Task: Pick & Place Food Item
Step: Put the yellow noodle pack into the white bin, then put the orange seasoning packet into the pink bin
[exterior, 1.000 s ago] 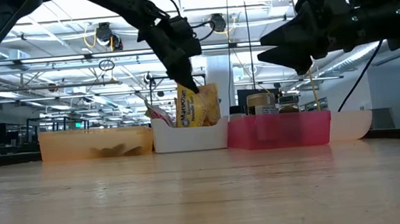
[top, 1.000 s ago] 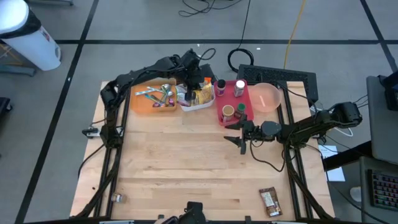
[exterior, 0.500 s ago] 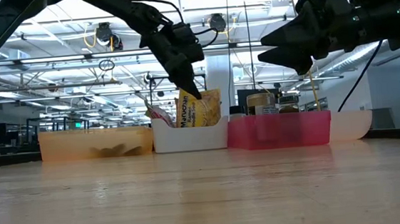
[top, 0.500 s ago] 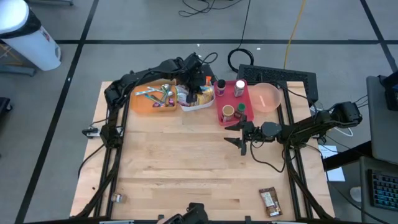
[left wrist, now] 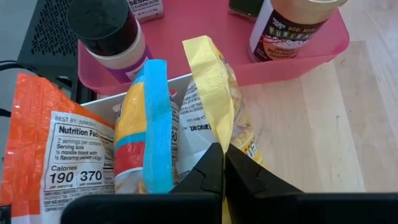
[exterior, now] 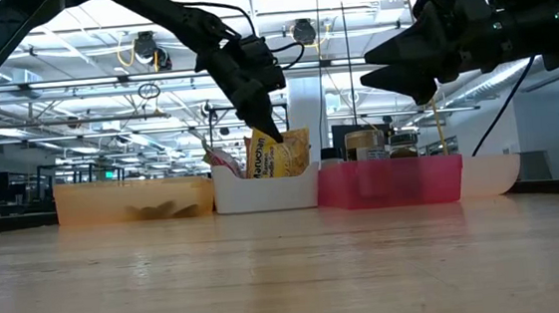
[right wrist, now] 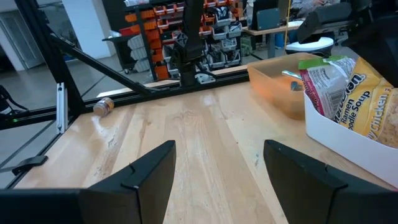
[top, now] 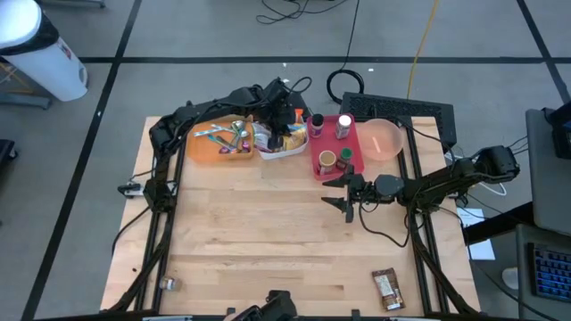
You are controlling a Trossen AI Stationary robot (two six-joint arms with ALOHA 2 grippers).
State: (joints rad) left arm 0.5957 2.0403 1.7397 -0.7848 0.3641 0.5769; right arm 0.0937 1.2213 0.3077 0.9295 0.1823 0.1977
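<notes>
Far edge: orange plastic bin point(top: 219, 143), white rectangular tray point(top: 278, 143), pink plastic tray point(top: 335, 147) and pink bowl point(top: 384, 139) crowd it.
Middle and near tabletop point(top: 268, 241): open wood.
Near right corner: brown snack bar wrapper point(top: 386, 288).

An industrial lab: open ceiling trusses point(exterior: 74, 88), parts-bin racks point(right wrist: 217, 25), taped concrete floor point(top: 178, 36).

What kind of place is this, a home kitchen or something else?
Probably a robotics lab or workshop, not a kitchen. The wooden table stands on a bare floor with cables, and behind it are open ceiling trusses and racks of orange parts bins.
</notes>
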